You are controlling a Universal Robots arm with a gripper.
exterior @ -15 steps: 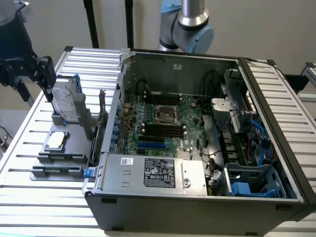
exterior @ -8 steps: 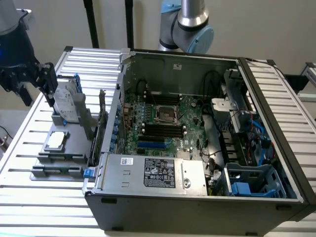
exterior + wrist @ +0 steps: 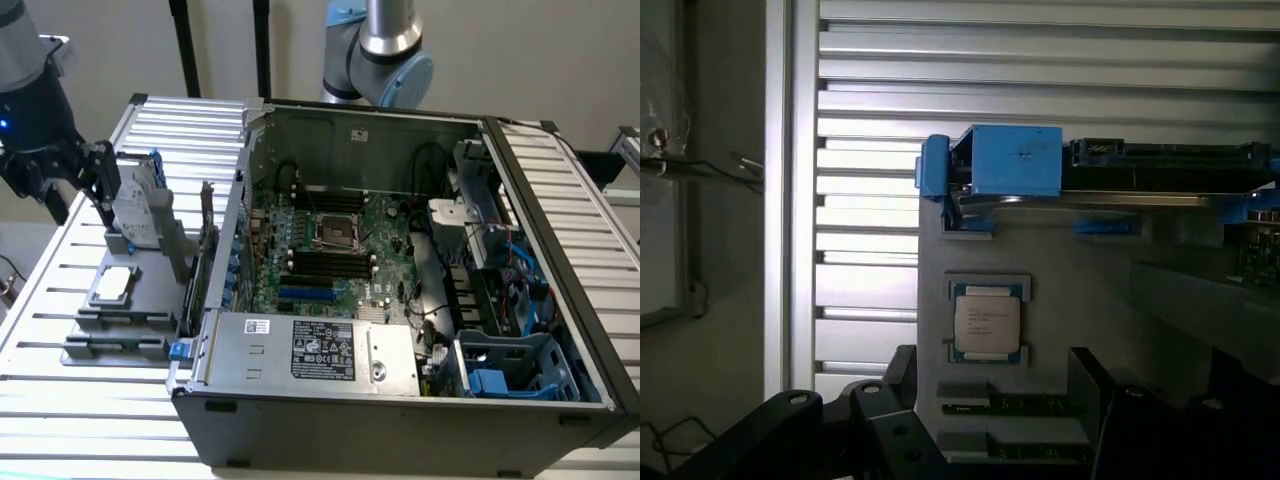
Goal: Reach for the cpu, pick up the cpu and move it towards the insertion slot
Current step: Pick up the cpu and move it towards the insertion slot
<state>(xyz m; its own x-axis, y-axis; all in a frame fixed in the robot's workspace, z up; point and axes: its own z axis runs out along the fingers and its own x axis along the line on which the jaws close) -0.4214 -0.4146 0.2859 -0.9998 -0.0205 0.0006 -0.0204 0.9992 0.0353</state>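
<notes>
The cpu (image 3: 113, 284) is a small flat silver square with a paler rim, lying in a grey holder (image 3: 120, 330) on the slatted table at the exterior view's left. My gripper (image 3: 82, 198) hangs above and behind it, open and holding nothing. In the wrist view the cpu (image 3: 986, 322) lies flat in its recess, and my gripper (image 3: 995, 405) stands apart from it with its black fingers (image 3: 902, 395) spread wide. The insertion slot (image 3: 335, 232), a shiny metal frame around a dark centre, sits on the green board inside the open computer case.
An upright silver hard drive (image 3: 135, 205) with blue clips (image 3: 1010, 160) stands on the same holder just beyond the cpu. The open case (image 3: 400, 400) has tall metal walls, black memory slots (image 3: 330, 265), cables and a blue drive bay (image 3: 510, 375).
</notes>
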